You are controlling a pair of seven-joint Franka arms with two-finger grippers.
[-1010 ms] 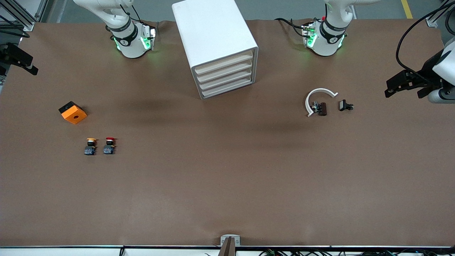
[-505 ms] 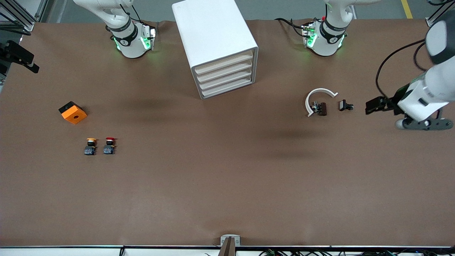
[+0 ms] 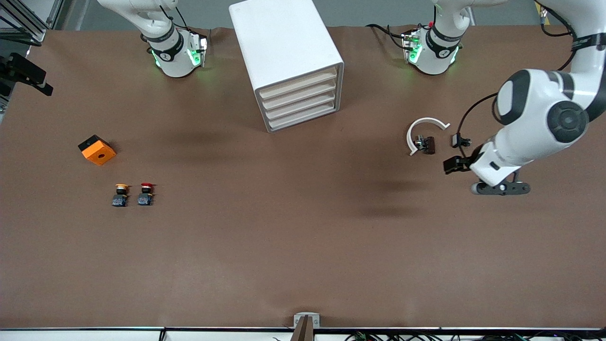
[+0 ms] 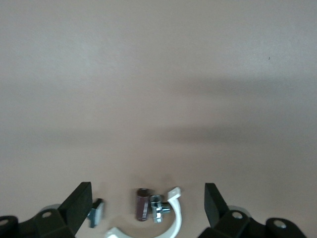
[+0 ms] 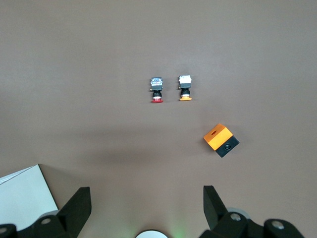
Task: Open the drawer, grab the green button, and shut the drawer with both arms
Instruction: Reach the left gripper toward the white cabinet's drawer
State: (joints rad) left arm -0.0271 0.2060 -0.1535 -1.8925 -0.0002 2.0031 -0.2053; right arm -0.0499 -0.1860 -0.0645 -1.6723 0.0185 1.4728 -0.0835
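Four cream-fronted drawers, all shut, fill the white boxy cabinet (image 3: 287, 61); the lowest drawer (image 3: 303, 118) presumably hides the green button. Left end effector (image 3: 450, 165), open, hovers over bench near the white curved clip, nearer the drawer than the open right end effector (image 5: 147, 208).

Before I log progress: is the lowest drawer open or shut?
Shut: the lowest drawer sits flush with the three above in the cabinet.
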